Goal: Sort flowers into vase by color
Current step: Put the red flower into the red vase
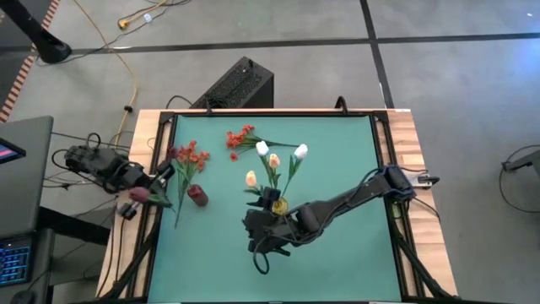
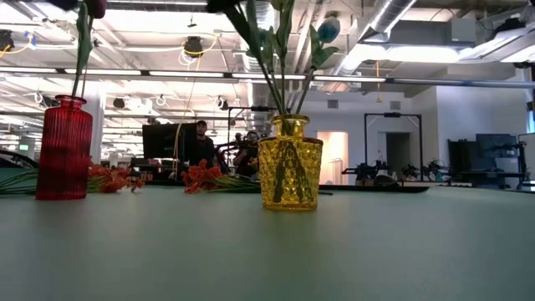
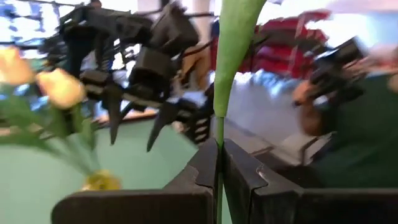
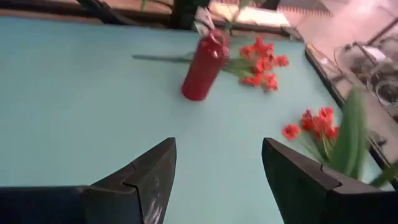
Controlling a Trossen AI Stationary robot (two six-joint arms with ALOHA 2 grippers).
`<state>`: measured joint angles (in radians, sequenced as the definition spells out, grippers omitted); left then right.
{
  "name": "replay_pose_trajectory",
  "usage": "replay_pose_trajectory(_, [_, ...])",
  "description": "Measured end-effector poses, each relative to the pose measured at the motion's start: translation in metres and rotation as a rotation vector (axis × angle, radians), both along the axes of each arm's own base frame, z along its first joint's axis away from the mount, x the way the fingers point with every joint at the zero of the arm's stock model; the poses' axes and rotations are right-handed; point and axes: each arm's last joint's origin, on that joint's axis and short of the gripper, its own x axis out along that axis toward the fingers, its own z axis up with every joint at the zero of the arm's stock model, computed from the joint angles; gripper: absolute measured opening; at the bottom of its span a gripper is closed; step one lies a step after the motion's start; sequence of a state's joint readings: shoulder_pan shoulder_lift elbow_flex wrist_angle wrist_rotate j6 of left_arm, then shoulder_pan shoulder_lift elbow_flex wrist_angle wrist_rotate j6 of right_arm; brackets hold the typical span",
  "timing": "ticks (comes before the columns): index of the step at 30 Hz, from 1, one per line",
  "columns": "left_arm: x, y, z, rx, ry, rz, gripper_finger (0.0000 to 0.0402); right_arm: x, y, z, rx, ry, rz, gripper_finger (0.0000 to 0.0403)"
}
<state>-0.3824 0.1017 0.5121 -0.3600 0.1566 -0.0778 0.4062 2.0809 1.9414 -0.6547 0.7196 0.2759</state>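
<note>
My left gripper (image 1: 165, 175) is at the table's left edge, shut on a thin green flower stem (image 3: 219, 124). A yellow vase (image 1: 278, 205) stands mid-table with white, cream and peach tulips (image 1: 273, 159) in it. Just near of it, my right gripper (image 1: 260, 253) (image 4: 217, 162) hangs open with nothing between its fingers. A red vase (image 1: 198, 196) (image 2: 63, 150) stands left of centre and holds one stem (image 2: 82, 42) topped by a dark bud. Red-orange blossoms (image 1: 240, 138) (image 1: 190, 158) lie on the mat behind the vases. My left gripper pinches the green stem (image 3: 218, 140) between its two fingers. The fingers come level from the table's left and lie across the stem. Above the fingers the stem rises into a broad green leaf (image 3: 235, 37). The part below shows between the fingers.
A teal mat (image 1: 337, 253) covers the table, bare at the near side and the right. Wooden rails (image 1: 413, 169) run along both sides. A black box (image 1: 236, 84) sits beyond the far edge. People sit in the room behind the table (image 2: 201, 142).
</note>
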Motion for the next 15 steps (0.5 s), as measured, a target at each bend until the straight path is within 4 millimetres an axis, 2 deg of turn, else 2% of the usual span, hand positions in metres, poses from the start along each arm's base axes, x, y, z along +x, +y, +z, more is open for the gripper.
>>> replay_pose_trajectory(3, [0.000, 0.001, 0.000, 0.004, 0.005, 0.031, 0.0000, 0.000, -0.007, -0.001, -0.052, 0.000, -0.072, 0.0265])
replay_pose_trajectory(7, [-0.008, 0.005, 0.012, -0.006, -0.008, 0.066, 0.0000, -0.013, -0.012, -0.002, -0.261, -0.008, -0.272, 0.0258])
replay_pose_trajectory(11, [-0.018, 0.011, 0.026, 0.007, -0.021, 0.117, 0.0000, -0.027, -0.009, -0.005, -0.275, 0.011, -0.327, 0.0240])
replay_pose_trajectory(15, [-0.020, 0.013, 0.030, 0.042, -0.053, 0.165, 0.0000, -0.029, 0.003, -0.016, -0.286, 0.008, -0.301, 0.0214])
